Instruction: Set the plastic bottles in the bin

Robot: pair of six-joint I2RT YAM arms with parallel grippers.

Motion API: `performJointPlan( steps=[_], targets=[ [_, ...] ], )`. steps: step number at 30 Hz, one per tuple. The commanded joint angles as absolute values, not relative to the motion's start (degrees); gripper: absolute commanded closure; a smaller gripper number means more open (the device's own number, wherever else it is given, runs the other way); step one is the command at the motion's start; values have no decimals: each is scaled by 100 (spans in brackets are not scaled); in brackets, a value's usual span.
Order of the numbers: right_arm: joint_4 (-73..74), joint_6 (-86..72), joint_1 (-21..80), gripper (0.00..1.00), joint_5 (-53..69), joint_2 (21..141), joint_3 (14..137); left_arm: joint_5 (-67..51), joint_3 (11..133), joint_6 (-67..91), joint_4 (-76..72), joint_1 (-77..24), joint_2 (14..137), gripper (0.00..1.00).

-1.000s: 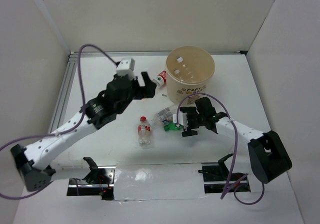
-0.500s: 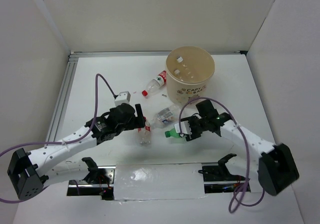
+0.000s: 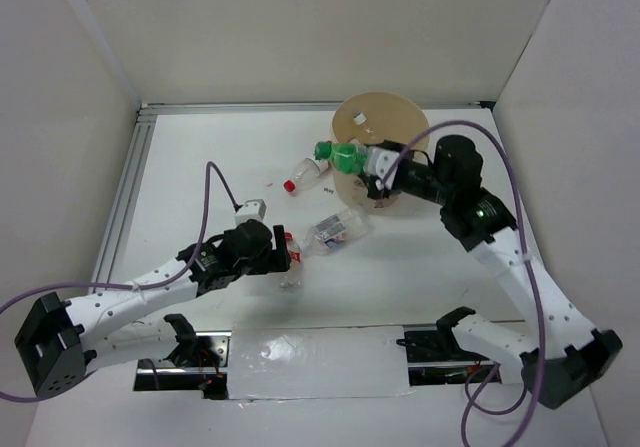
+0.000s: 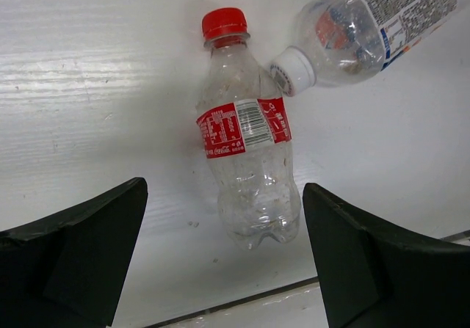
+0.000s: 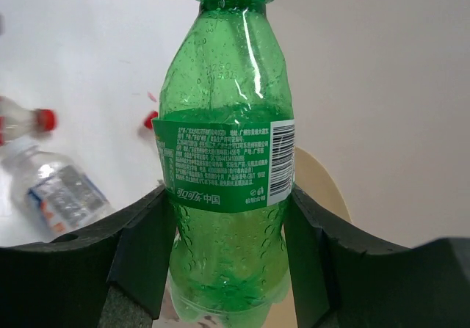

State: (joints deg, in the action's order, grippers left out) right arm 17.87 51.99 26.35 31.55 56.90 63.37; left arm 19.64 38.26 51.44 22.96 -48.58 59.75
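Note:
My right gripper point(image 3: 372, 161) is shut on the green bottle point(image 3: 340, 154) and holds it raised at the left rim of the tan bin point(image 3: 402, 125); in the right wrist view the green bottle point(image 5: 226, 174) fills the space between my fingers. My left gripper point(image 3: 283, 257) is open, low over a clear bottle with a red cap and red label point(image 4: 246, 144) lying on the table; its base lies between my fingers. A clear bottle with a white cap point(image 3: 335, 229) lies beside it, also in the left wrist view point(image 4: 367, 20). Another red-capped bottle point(image 3: 306, 172) lies left of the bin.
White walls enclose the table on the left, back and right. A metal rail point(image 3: 125, 192) runs along the table's left edge. A taped strip point(image 3: 315, 362) lies at the near edge between the arm bases.
My right gripper has lifted the green bottle from the table up to the bin's left rim. My left gripper has come back from the far bottle and lowered around the red-capped bottle.

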Motion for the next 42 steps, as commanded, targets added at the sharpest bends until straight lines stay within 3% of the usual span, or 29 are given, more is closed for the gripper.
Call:
performJointPlan(
  steps=[1, 4, 9, 17, 19, 23, 24, 26, 28, 32, 34, 35, 37, 38, 40, 42],
  targets=[
    [950, 4711, 2260, 55, 2655, 6423, 6618, 1854, 3753, 5256, 1969, -4948, 5994, 0],
    [844, 4562, 1891, 52, 2654, 7004, 6942, 1854, 3630, 5256, 1803, -4948, 6055, 0],
    [1431, 4256, 1407, 0, 3163, 7479, 7514, 1854, 3507, 5151, 1372, -4948, 6406, 0],
    [1687, 3420, 1029, 0, 4260, 6742, 7366, 1521, 3445, 4993, 510, -5001, 7468, 2],
    [1767, 3209, 1028, 0, 4490, 6373, 7095, 1450, 3524, 4940, 439, -5001, 7733, 7],
    [1898, 3208, 1081, 0, 4772, 5749, 6479, 1450, 3805, 4835, 632, -5053, 8033, 61],
    [2090, 3330, 1081, 0, 4772, 5565, 6364, 1529, 3919, 4773, 894, -5123, 7894, 88],
    [2180, 3331, 1081, 4, 4772, 5389, 6215, 1660, 4094, 4712, 1288, -5202, 7622, 94],
    [2477, 3619, 1081, 12, 4894, 5187, 6065, 1836, 4279, 4658, 1677, -5343, 7262, 94],
    [2917, 4059, 1081, 65, 4843, 4520, 5215, 2057, 4841, 4159, 2039, -5484, 6303, 93],
    [2918, 4061, 1081, 72, 4782, 4316, 4897, 2136, 5421, 3886, 1830, -5484, 6144, 91],
    [2996, 4130, 1081, 70, 4781, 4159, 4756, 2188, 5649, 3711, 1672, -5484, 6213, 91],
    [3146, 4306, 1081, 36, 4781, 4104, 4439, 2250, 6448, 3219, 1346, -5484, 6687, 91],
    [3199, 4359, 1081, 27, 4781, 4044, 4343, 2250, 6730, 3043, 944, -5484, 6915, 90],
    [3383, 4622, 1081, 14, 4781, 4043, 4132, 2189, 7640, 2612, 599, -5423, 7442, 90],
    [3497, 4876, 1081, 11, 4729, 3990, 3974, 1996, 8311, 2313, 266, -5335, 8329, 90]
  ],
)
